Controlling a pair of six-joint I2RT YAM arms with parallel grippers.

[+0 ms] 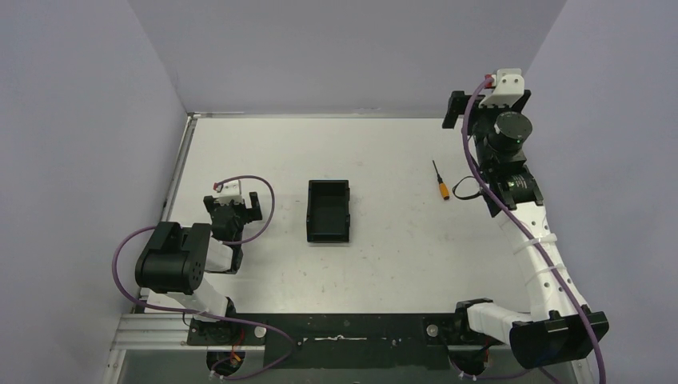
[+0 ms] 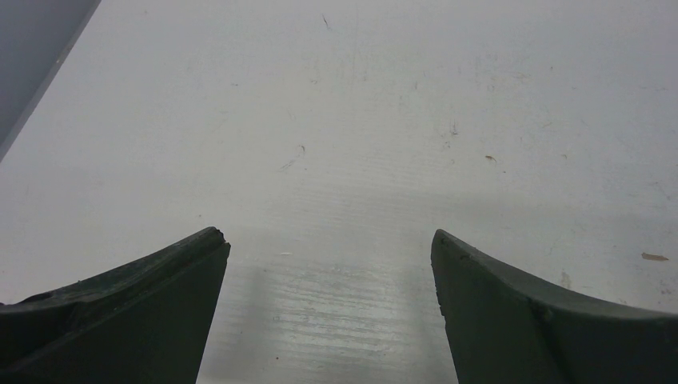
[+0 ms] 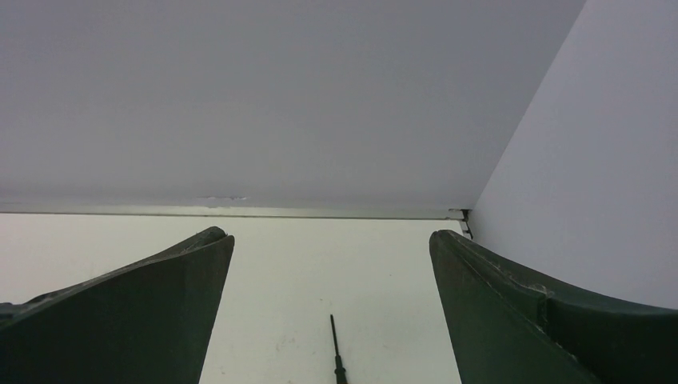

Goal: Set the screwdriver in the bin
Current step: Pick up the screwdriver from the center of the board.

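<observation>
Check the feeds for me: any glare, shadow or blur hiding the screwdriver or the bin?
Top external: even light, sharp, screwdriver and bin both plain, no glare. Left wrist: left fingers dark and soft-edged, a faint shadow on the table between them, neither thing in view. Right wrist: right fingers dark, only the screwdriver's shaft shows, cropped at the bottom edge.
</observation>
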